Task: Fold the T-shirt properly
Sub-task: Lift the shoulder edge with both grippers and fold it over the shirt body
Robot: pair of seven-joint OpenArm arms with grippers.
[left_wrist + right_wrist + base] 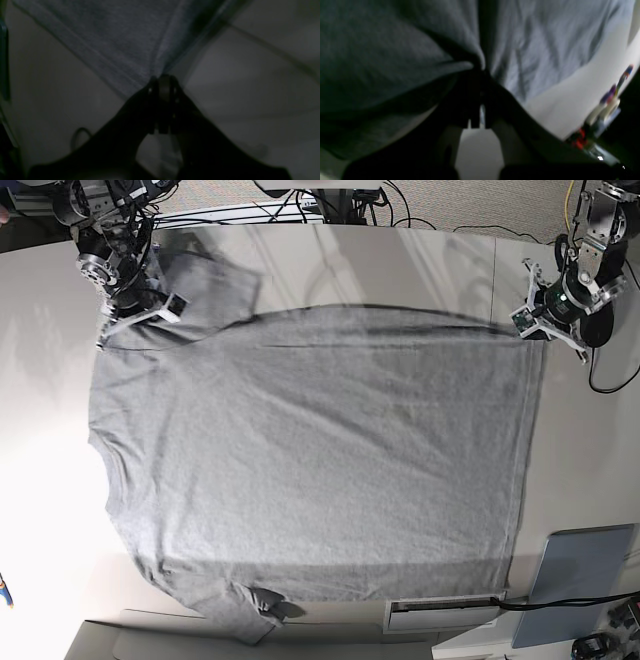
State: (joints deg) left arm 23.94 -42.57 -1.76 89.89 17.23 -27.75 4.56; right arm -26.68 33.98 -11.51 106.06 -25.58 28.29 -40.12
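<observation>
The heather-grey T-shirt (320,450) lies spread flat across the white table (400,265), neck to the left and hem to the right in the base view. One sleeve is bunched at the top left, the other at the bottom. My right gripper (130,315) is at the top-left shoulder, and in the right wrist view that gripper (480,72) is shut on a pinch of the T-shirt (545,37). My left gripper (533,323) is at the top-right hem corner. In the left wrist view it (163,78) is shut on the T-shirt's (120,37) corner, with cloth stretching away from it.
A blue-grey pad (583,580) lies at the table's bottom right, with a white strip (445,613) beside it along the front edge. Cables run along the back edge (420,220). Coloured pens (610,100) show at the table's side in the right wrist view.
</observation>
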